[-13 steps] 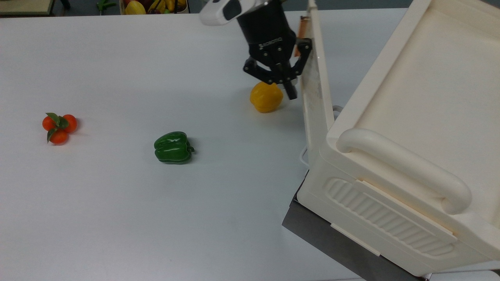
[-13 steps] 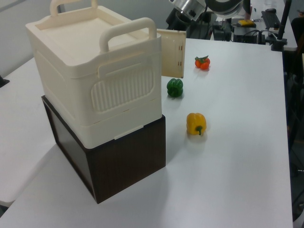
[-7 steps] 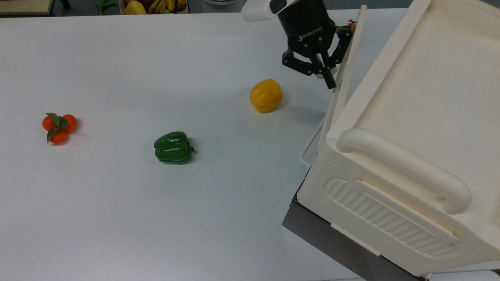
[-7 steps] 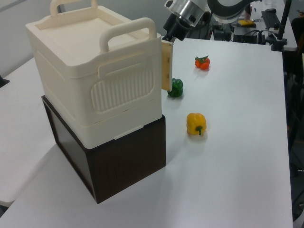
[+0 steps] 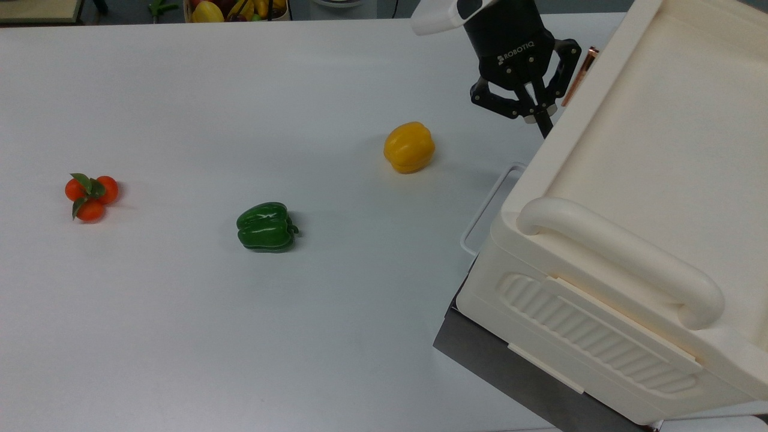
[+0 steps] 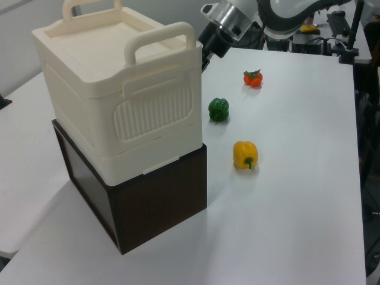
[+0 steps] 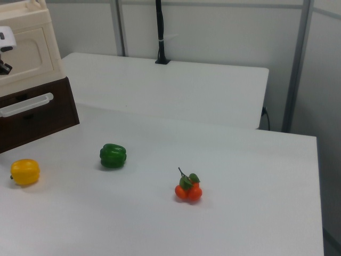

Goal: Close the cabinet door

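The cream cabinet [image 5: 648, 180] stands on a dark box at the top view's right. In the right view the cabinet door [image 7: 27, 50], with its recessed rounded inset, lies flush in the cabinet front. Its copper handle [image 5: 579, 73] shows at the cabinet's far corner in the top view. My black gripper [image 5: 540, 120] is shut with nothing in it. Its tip rests against the door side just beside the copper handle. The left view shows the gripper [image 6: 205, 59] at the cabinet's far right corner, and the right view shows it [image 7: 4, 67] at the frame's left edge.
On the white table lie a yellow pepper [image 5: 409, 147], a green pepper [image 5: 266, 226] and a cluster of small orange fruit [image 5: 91, 195]. A white wire handle [image 5: 489, 204] sticks out from the dark box [image 6: 154, 196] under the cabinet. A fruit basket [image 5: 237, 9] sits beyond the far edge.
The door has swung from standing out over the table to flush with the cabinet. The gripper moved with it toward the top view's right, away from the yellow pepper.
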`<state>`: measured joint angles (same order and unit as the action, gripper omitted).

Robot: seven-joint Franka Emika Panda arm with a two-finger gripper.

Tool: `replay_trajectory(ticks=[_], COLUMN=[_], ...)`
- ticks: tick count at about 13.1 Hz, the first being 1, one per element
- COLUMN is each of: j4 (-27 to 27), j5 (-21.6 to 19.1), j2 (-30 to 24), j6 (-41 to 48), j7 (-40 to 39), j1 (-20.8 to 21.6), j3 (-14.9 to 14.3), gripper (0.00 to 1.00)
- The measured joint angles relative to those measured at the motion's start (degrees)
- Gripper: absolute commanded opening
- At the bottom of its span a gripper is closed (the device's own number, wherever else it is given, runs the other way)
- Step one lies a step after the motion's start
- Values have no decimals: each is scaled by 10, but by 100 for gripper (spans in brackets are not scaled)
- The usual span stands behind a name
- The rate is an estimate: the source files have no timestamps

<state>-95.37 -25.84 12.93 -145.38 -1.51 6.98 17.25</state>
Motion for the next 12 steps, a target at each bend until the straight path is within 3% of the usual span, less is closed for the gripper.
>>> replay_trajectory(ticks=[7, 8, 9, 12], j4=[1, 0, -2, -3], j5=[1, 2, 6, 49], j2=[1, -2, -8, -34], j6=[-4, 3, 32, 167], j7=[0, 0, 0, 0], j1=[2, 1, -4, -25], j3=[1, 1, 1, -17], gripper=[0, 5, 15, 71])
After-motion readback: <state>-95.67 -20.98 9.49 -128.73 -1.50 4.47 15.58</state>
